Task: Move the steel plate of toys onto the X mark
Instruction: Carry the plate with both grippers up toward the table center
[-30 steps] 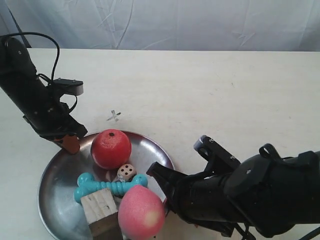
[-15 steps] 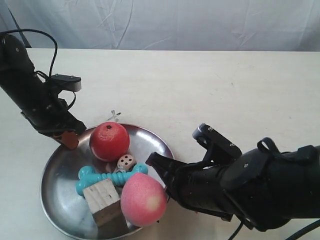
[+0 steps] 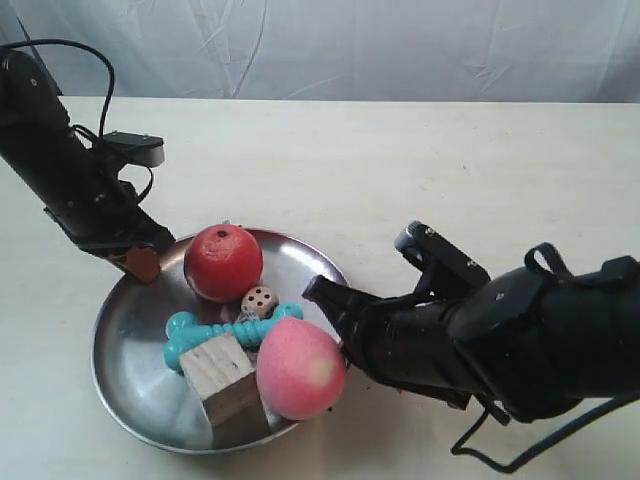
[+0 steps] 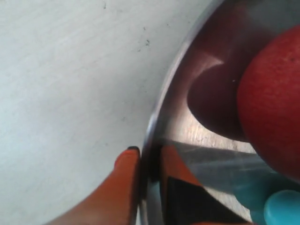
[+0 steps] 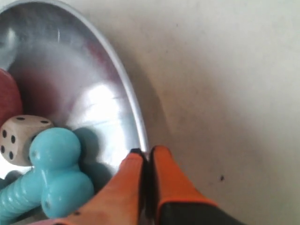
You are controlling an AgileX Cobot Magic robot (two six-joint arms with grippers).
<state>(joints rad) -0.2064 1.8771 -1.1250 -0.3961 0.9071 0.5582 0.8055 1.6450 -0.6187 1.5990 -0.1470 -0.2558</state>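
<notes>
The steel plate [image 3: 130, 340] is pinched at two sides of its rim. My left gripper [image 3: 145, 262] is shut on the rim beside the red ball [image 3: 222, 262], as the left wrist view shows [image 4: 147, 154]. My right gripper [image 3: 318, 292] is shut on the opposite rim [image 5: 146, 157], close to the teal bone [image 5: 56, 173] and the die [image 5: 21, 139]. The plate also carries the pink egg-shaped ball [image 3: 300, 368] and the wooden cube [image 3: 225, 378]. The X mark is hidden behind the plate's far rim and the red ball.
A pale tabletop [image 3: 420, 170] spreads beyond the plate, with a white cloth backdrop [image 3: 350, 50] along its far edge. The bulky black right arm [image 3: 520, 340] fills the near right corner of the exterior view.
Both grippers have carried the plate away from the near edge and slightly to the right in the exterior view. The X mark, visible earlier beyond the rim, is now covered.
</notes>
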